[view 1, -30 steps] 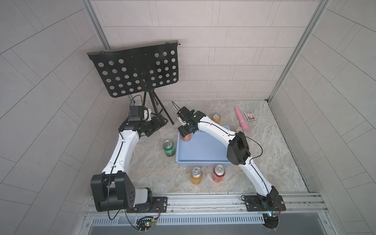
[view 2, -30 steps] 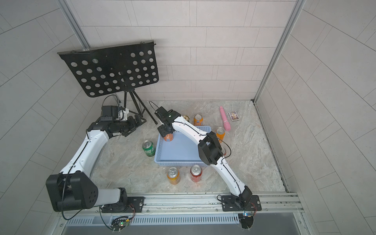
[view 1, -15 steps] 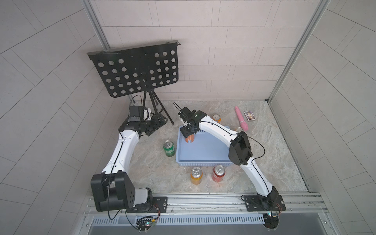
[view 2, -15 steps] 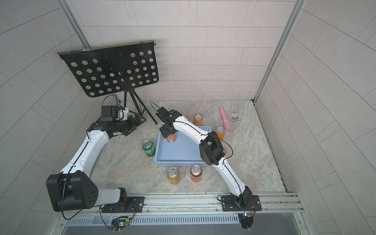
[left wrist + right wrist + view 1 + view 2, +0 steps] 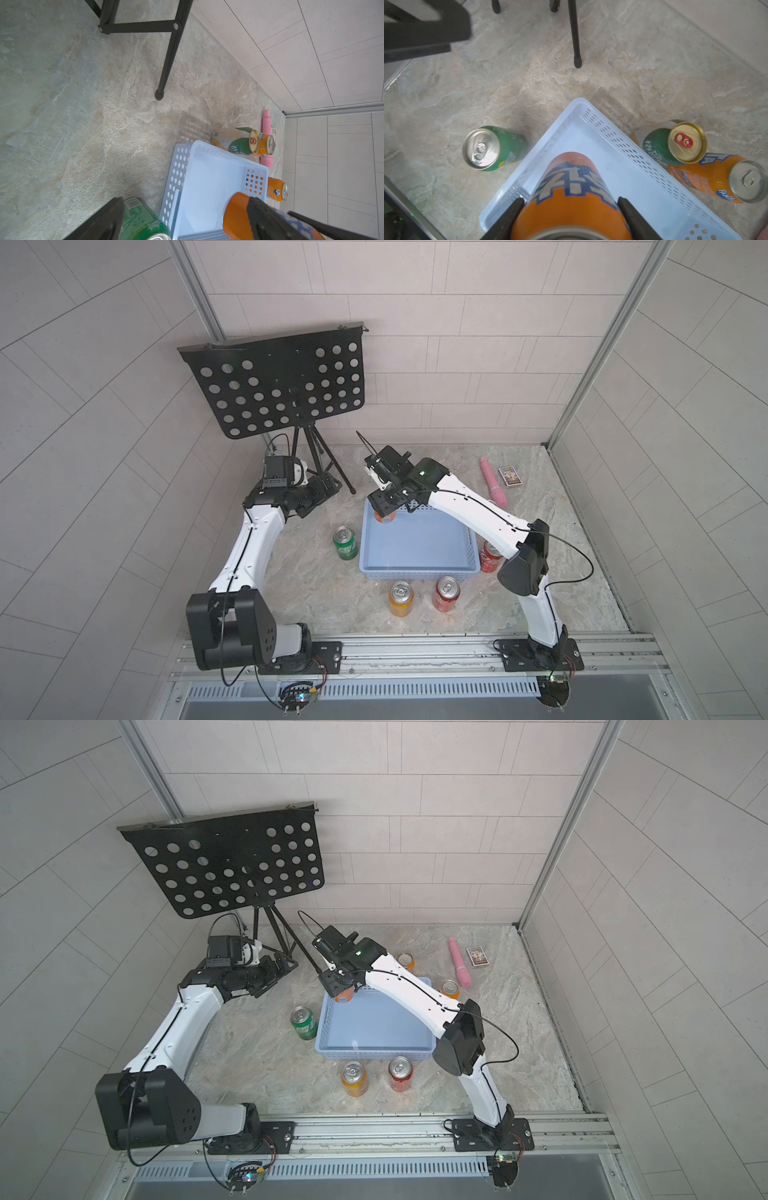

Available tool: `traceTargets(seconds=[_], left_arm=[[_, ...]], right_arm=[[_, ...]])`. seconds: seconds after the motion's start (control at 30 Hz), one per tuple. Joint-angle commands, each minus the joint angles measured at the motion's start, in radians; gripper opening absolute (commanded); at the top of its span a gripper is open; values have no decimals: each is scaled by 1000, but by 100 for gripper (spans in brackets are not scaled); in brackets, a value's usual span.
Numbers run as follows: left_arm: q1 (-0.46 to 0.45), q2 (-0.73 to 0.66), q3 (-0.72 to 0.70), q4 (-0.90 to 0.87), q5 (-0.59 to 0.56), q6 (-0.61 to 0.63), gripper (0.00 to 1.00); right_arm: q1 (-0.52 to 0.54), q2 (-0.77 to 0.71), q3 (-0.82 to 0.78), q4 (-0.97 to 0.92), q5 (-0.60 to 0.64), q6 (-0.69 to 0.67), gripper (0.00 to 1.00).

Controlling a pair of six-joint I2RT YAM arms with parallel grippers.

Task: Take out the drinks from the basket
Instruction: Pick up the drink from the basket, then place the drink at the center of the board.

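Observation:
My right gripper (image 5: 570,201) is shut on an orange can (image 5: 571,187), holding it just above the far left corner of the light-blue basket (image 5: 415,570), which is otherwise empty. In both top views the held can (image 5: 344,995) shows under the gripper (image 5: 384,506). On the floor stand a green can (image 5: 345,542), a yellow-orange can (image 5: 401,598), two red cans (image 5: 446,593) (image 5: 490,556), two orange cans (image 5: 405,960) (image 5: 449,989) and a dark green-gold can (image 5: 675,143). My left gripper (image 5: 185,199) is open and empty, left of the basket near the stand's legs.
A black perforated music stand (image 5: 274,385) on tripod legs (image 5: 328,472) stands at the back left. A pink tube (image 5: 492,483) and a small card box (image 5: 510,475) lie at the back right. Tiled walls close in three sides.
My right gripper with the orange can has shifted slightly to the right over the basket's corner. The left arm has not moved.

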Motion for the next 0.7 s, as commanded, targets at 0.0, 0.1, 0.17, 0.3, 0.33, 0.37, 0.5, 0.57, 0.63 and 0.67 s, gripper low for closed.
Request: traceTargets(seconds=[0.0, 0.1, 0.17, 0.3, 0.33, 0.37, 0.5, 0.57, 0.63, 0.67], left_arm=[[10, -19, 17, 3, -36, -14, 100], [26, -32, 22, -8, -73, -29, 100], [48, -42, 24, -8, -65, -39, 100], [78, -60, 32, -13, -31, -48, 100], [81, -65, 35, -17, -34, -47, 100], [84, -72, 33, -19, -36, -45, 100], [107, -99, 16, -15, -32, -51, 100], [116, -108, 19, -19, -15, -52, 100], [116, -120, 15, -13, -26, -55, 100], [116, -123, 13, -9, -33, -57, 100]], right_arm=[[47, -66, 4, 22, 25, 20, 29], [84, -81, 1, 22, 32, 31, 29], [108, -87, -8, 22, 41, 37, 28], [153, -83, -24, 27, 50, 50, 28], [165, -78, -24, 28, 53, 53, 28], [175, -73, -24, 29, 54, 56, 28], [218, -51, -27, 41, 61, 72, 27], [241, -40, -32, 56, 69, 80, 27], [263, -24, -28, 65, 82, 87, 27], [270, -17, -26, 68, 85, 87, 27]])
